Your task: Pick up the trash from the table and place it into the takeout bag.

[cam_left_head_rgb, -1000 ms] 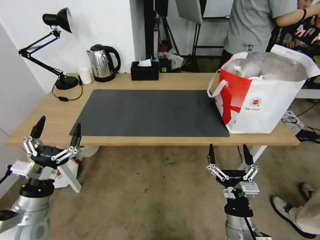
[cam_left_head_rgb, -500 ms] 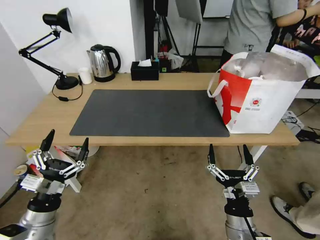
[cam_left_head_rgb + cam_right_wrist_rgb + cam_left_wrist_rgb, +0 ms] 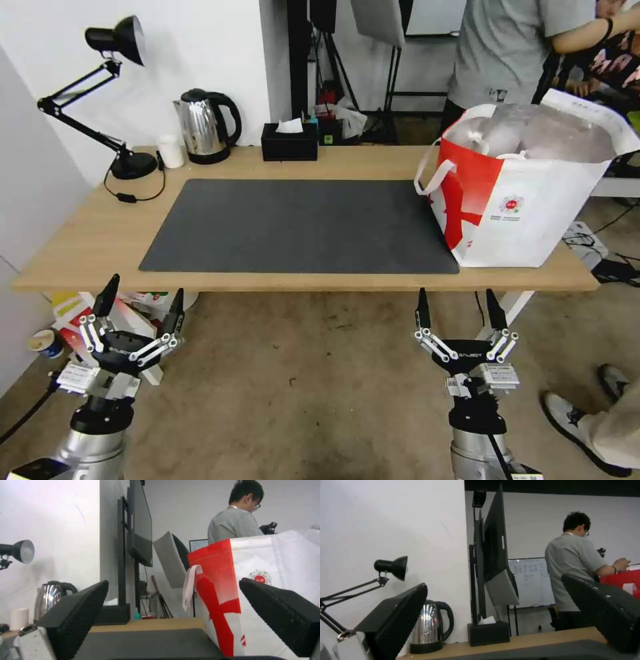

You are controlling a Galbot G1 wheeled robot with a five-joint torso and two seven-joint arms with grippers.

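Looking down from the head: takeout bag (image 3: pixel 527 193) upright at about 2 o'clock on the table (image 3: pixel 100 233), just right of the dark mat (image 3: pixel 300 223), mouth open, silver lining showing, white loop handle hanging on its near-left side. At 11 o'clock along the back edge, desk lamp (image 3: pixel 113 100), small white cup (image 3: pixel 171 151), kettle (image 3: pixel 205 127) and black tissue box (image 3: pixel 289 141). Below the front edge, over the floor, left gripper (image 3: pixel 141 305) at 7 o'clock, jaws spread wide, holding nothing. Right gripper (image 3: pixel 457 309) at 5 o'clock, likewise wide and empty.

Seen from the left wrist: two black fingers (image 3: pixel 400 615) far apart, framing kettle (image 3: pixel 431 627) and tissue box (image 3: pixel 488 633) on the table's far edge.

Seen from the right wrist: fingers (image 3: pixel 76 610) parted wide, bag (image 3: pixel 263 590) standing between them beside the mat, round red logo facing the camera.
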